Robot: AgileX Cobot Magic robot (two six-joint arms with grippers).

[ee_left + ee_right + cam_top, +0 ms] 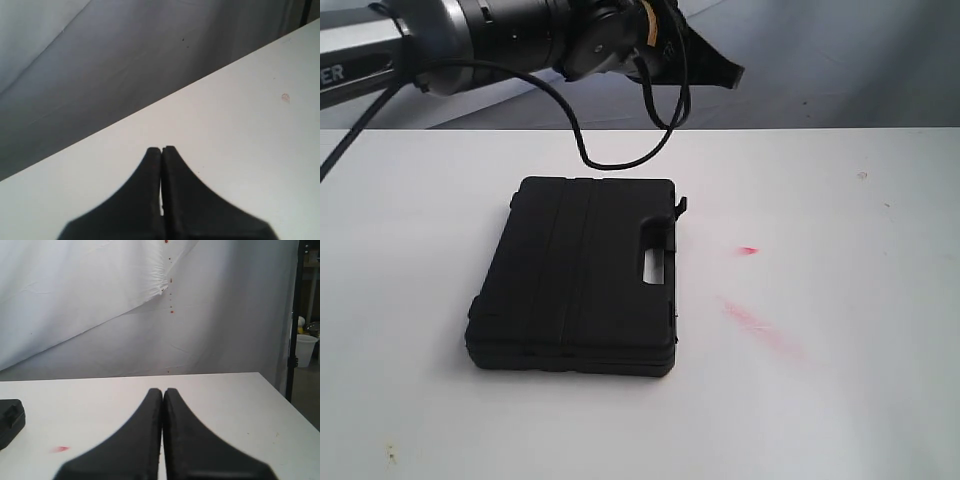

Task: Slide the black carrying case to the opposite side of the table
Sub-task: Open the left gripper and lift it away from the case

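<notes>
White table [840,400] bears black case [575,275]; lettering [330,73] behind ends "ER".

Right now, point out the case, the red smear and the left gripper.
case [575,275], exterior view, middle of the ribbed lid.
red smear [757,322], exterior view, centre of the long streak.
left gripper [161,150], left wrist view, between the shut fingertips.

The table [840,200] is viewed from above at a slant by the exterior camera, fairly near. Each wrist camera is set close behind its fingers, facing forward along them. Table edge and backdrop [125,60] are seen past the left gripper [161,150]. Past the right gripper [163,390], a corner of the case [10,420] and a red smudge [61,448] are caught, both shared with the exterior view.
</notes>
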